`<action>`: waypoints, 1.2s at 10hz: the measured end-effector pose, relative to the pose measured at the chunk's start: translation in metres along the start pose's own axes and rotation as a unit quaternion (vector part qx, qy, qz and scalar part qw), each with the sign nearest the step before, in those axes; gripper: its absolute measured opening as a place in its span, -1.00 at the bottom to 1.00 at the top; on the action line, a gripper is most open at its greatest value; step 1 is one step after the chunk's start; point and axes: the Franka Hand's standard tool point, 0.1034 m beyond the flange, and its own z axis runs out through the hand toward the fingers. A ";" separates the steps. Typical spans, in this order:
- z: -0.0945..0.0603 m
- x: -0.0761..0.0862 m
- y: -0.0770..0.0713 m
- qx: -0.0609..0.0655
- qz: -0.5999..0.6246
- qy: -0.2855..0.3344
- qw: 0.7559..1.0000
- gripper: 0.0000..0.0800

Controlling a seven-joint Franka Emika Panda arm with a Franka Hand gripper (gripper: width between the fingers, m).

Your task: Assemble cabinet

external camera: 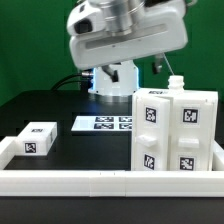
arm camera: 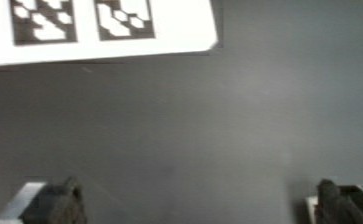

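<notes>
The cabinet (external camera: 176, 132) is a large white boxy body with tagged faces, standing upright at the exterior view's right, near the front rail. A small white tagged block (external camera: 36, 140) lies at the exterior view's left. My gripper (arm camera: 199, 203) hangs high above the table, behind the cabinet, its fingertips in sight in the exterior view. In the wrist view the two fingers (arm camera: 53, 203) stand wide apart with only bare black table between them. The gripper is open and empty.
The marker board (external camera: 104, 124) lies flat on the black table in the middle, and shows in the wrist view (arm camera: 89, 30). A long low white rail (external camera: 100, 182) runs along the front. The robot base (external camera: 118, 80) stands at the back.
</notes>
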 end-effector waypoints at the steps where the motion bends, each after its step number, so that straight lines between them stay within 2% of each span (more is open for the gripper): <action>1: 0.001 0.004 0.019 -0.014 -0.041 0.020 0.999 0.62; 2: 0.000 0.010 0.026 -0.017 -0.064 0.033 0.997 0.62; 5: 0.001 0.009 0.024 -0.017 -0.057 0.031 0.998 0.62; 6: 0.001 0.010 0.029 -0.025 -0.060 0.029 0.997 0.62; 7: 0.000 0.012 0.045 -0.052 -0.057 0.026 0.997 0.62; 8: -0.001 0.015 0.057 -0.073 -0.051 0.030 0.996 0.62; 10: -0.004 0.027 0.091 -0.085 -0.132 0.061 0.986 0.62; 11: -0.010 0.032 0.096 -0.088 -0.177 0.062 0.978 0.62; 12: -0.008 0.032 0.092 -0.086 -0.153 0.063 0.982 0.62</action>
